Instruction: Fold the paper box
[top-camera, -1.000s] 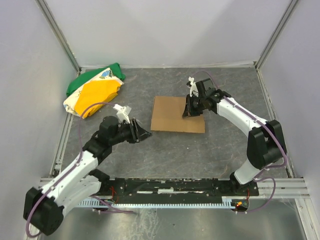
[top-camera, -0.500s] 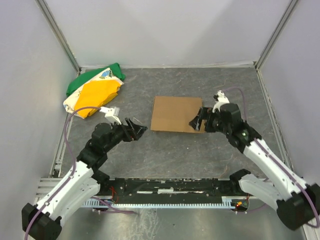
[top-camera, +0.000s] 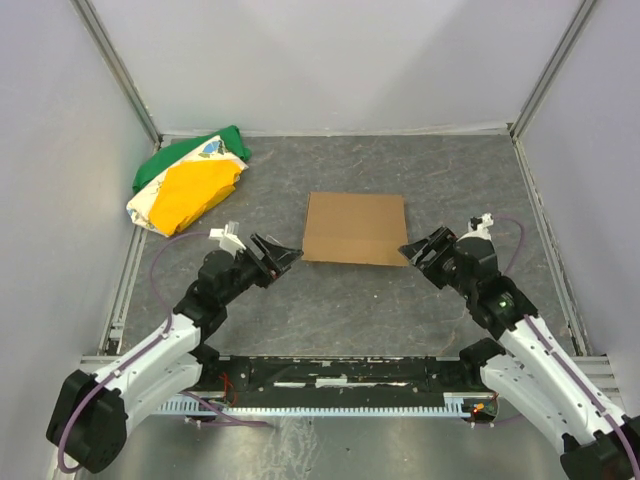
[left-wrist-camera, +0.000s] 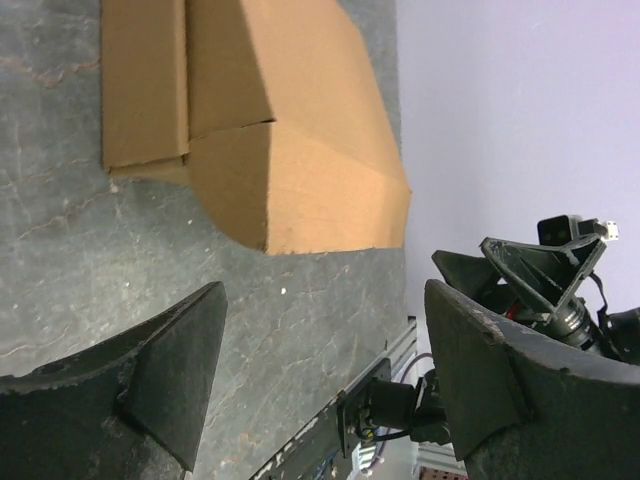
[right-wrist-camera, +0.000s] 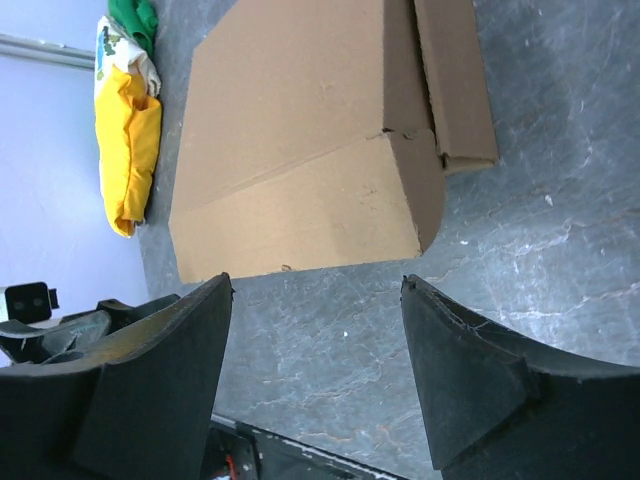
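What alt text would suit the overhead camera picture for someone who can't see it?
A brown paper box lies on the table, with the left gripper and right gripper open by its near corners, holding nothing. A green, yellow and white cloth bundle sits far left.

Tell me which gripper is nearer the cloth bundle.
Left. The left gripper is just near-right of the cloth bundle, left of the paper box; the right gripper is at that box's near right corner.
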